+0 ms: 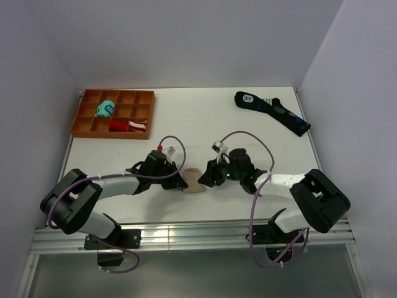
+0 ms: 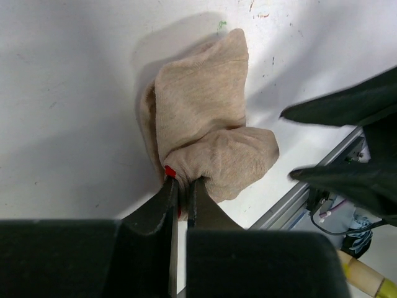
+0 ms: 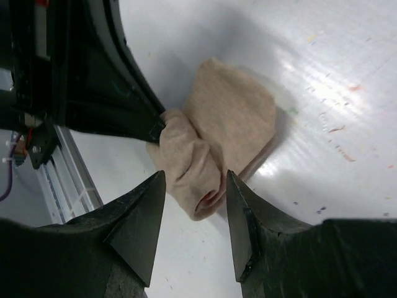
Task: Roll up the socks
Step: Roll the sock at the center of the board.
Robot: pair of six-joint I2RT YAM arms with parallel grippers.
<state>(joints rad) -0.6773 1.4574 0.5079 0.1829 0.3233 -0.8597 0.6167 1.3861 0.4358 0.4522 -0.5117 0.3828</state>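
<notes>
The beige socks lie as a small bunched roll near the table's front edge, between my two grippers. In the left wrist view the roll is folded over, with a bit of red at my fingertips. My left gripper is shut on the roll's near edge, and it also shows from above. My right gripper is open, its jaws on either side of the roll's near end; it also shows from above.
An orange compartment tray at the back left holds a teal bundle and a red-and-white bundle. A long black sock with blue and white marks lies at the back right. The table's metal front rail is close in front of the socks.
</notes>
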